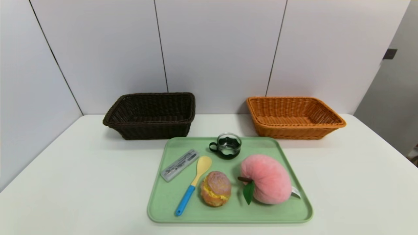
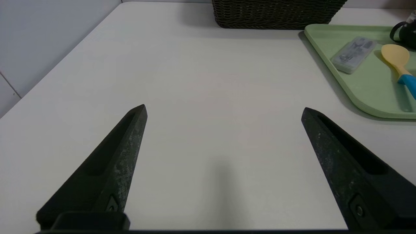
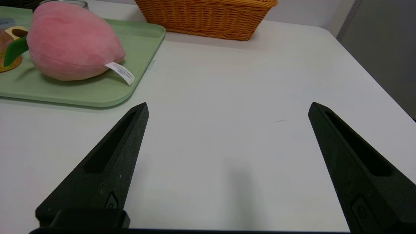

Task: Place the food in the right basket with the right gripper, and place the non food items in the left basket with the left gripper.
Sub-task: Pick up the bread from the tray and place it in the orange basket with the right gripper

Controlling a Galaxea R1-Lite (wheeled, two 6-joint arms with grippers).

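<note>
- Spreading white across every view, tabletop (image 1: 81,169) backed by pale wall panels (image 1: 215,45), with dark basket (image 1: 152,114) at 11 o'clock and orange basket (image 1: 294,116) at 1 o'clock beyond green tray (image 1: 163,199).
- Lying all on the tray and well apart from both grippers: pink plush peach (image 1: 266,179) and filled bun (image 1: 215,188) as food; blue-handled spoon (image 1: 192,184), clear case (image 1: 179,164) and glass cup (image 1: 227,146) as non-food.
- Hanging over bare table, left gripper (image 2: 224,110) with jaws spread wide and holding nothing; tray sitting toward 2 o'clock from it.
- Hanging likewise, right gripper (image 3: 227,109) wide apart and empty; peach sitting toward 10 o'clock, likely the nearest food for this arm.
- Running from 7 to 1 o'clock in the head view, long axes of spoon and case alike, probably calling for a wrist turn before closing across either.
- Missing both grippers, head view; showing peach's label and spread fingers, right wrist view; hiding bun and peach, left wrist view.
</note>
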